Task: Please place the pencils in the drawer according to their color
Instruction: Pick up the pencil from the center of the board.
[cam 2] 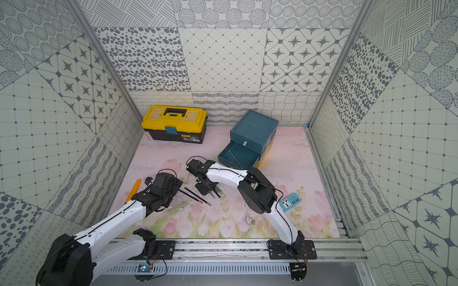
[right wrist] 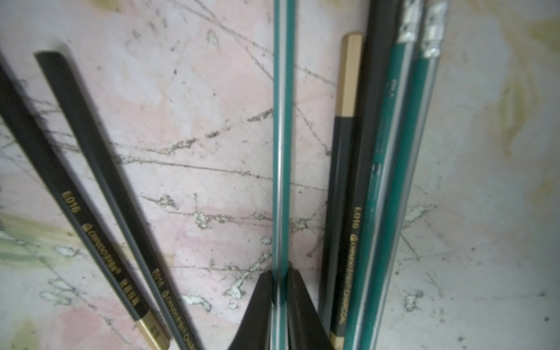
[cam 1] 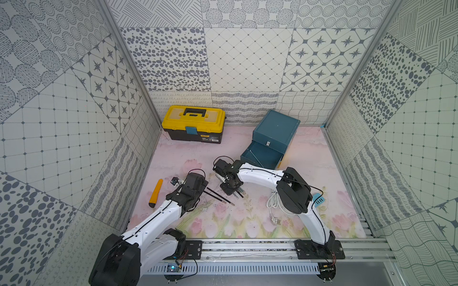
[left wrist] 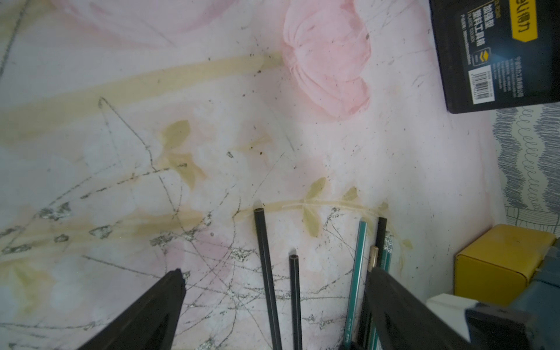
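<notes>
Jaws of the right claw [right wrist: 280, 285] were clamped on a teal pencil [right wrist: 283, 136] among others on the desk [cam 1: 186, 153]; the left claw [left wrist: 277, 271] gaped over two black pencils [left wrist: 264, 257] at eight o'clock. At one o'clock, the drawer [cam 1: 276, 126] held a single pencil [cam 1: 256, 158]; most awaited sorting.

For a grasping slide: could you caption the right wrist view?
Right gripper shut on a green striped pencil, flanked by black charcoal pencils and silver-capped green pencils on a scuffed floral mat.
</notes>
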Robot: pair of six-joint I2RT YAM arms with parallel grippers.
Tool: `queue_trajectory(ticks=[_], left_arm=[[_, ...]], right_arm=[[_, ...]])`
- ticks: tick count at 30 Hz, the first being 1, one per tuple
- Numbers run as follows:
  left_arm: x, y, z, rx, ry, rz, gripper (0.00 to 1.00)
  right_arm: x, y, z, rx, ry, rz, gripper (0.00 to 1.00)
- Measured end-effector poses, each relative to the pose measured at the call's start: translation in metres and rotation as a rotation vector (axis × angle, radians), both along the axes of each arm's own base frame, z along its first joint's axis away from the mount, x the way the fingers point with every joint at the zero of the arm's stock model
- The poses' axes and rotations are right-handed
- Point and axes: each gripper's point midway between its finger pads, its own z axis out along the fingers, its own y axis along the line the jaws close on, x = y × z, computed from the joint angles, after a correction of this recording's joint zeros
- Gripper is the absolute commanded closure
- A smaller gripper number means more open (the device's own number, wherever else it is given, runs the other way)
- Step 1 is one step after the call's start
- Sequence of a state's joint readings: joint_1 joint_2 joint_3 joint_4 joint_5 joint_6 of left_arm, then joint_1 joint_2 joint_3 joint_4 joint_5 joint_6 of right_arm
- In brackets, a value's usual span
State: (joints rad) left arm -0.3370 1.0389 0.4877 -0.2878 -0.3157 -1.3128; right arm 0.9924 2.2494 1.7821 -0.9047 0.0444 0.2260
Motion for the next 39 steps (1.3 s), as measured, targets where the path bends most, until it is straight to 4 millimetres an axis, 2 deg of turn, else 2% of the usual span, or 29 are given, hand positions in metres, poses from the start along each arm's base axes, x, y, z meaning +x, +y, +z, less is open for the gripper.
queue_trajectory(ticks=[4, 10, 23, 30, 39], left_arm=[[0.0, 0.0, 0.0, 0.0, -0.001, 0.0, 0.01], [0.0, 0.0, 0.0, 0.0, -0.001, 0.001, 0.01], [0.0, 0.0, 0.0, 0.0, -0.001, 0.001, 0.01], [0.0, 0.0, 0.0, -0.001, -0.001, 0.003, 0.01], [0.0, 0.0, 0.0, -0.001, -0.001, 0.003, 0.01]], right_arm=[[-0.001, -0.001, -0.001, 0.011, 0.005, -0.04, 0.88], [-0.001, -0.001, -0.001, 0.019, 0.013, -0.072, 1.0], [-0.003, 0.0, 0.002, 0.011, 0.0, -0.053, 1.0], [-0.021, -0.004, 0.005, -0.023, 0.039, -0.024, 1.0], [-0.021, -0.007, 0.035, 0.003, 0.007, -0.022, 1.0]])
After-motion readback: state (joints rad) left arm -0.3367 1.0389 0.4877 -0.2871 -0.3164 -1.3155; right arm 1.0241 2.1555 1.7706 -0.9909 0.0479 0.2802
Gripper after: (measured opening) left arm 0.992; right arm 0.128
